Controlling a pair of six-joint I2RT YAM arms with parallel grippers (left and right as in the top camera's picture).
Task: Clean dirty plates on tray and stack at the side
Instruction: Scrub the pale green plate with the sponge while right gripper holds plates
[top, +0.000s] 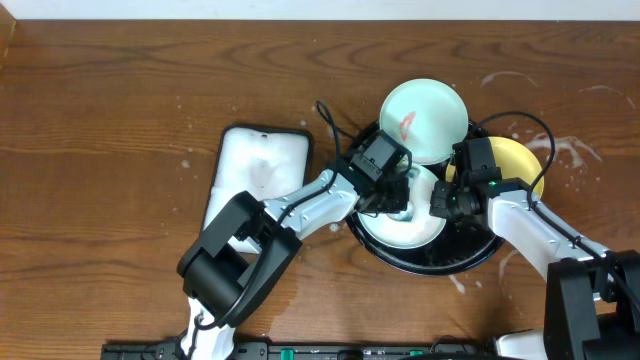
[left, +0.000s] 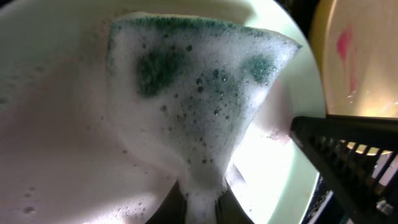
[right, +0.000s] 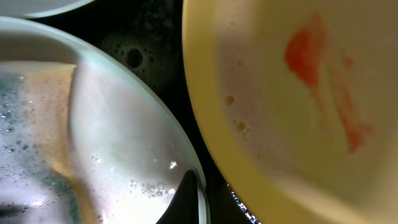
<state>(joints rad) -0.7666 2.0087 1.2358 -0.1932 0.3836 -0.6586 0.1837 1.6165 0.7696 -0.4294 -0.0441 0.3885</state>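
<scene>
A pale mint-green plate (top: 405, 228) lies foamy in the black round tray (top: 440, 262). My left gripper (top: 398, 197) is shut on a green sponge thick with foam (left: 193, 87) and presses it onto this plate (left: 50, 124). My right gripper (top: 441, 201) is shut on this plate's right rim (right: 124, 124); one of its fingers (right: 202, 199) lies inside the rim. A second mint-green plate with a red smear (top: 425, 118) sits at the tray's far edge. The yellow plate (top: 520, 160) with red smears (right: 280, 93) lies to the right, partly under my right arm.
A white rectangular tray (top: 260, 165) stands left of the black tray. Whitish soapy streaks mark the wooden tabletop at the right (top: 580, 150). Black cables loop from my arms to my grippers.
</scene>
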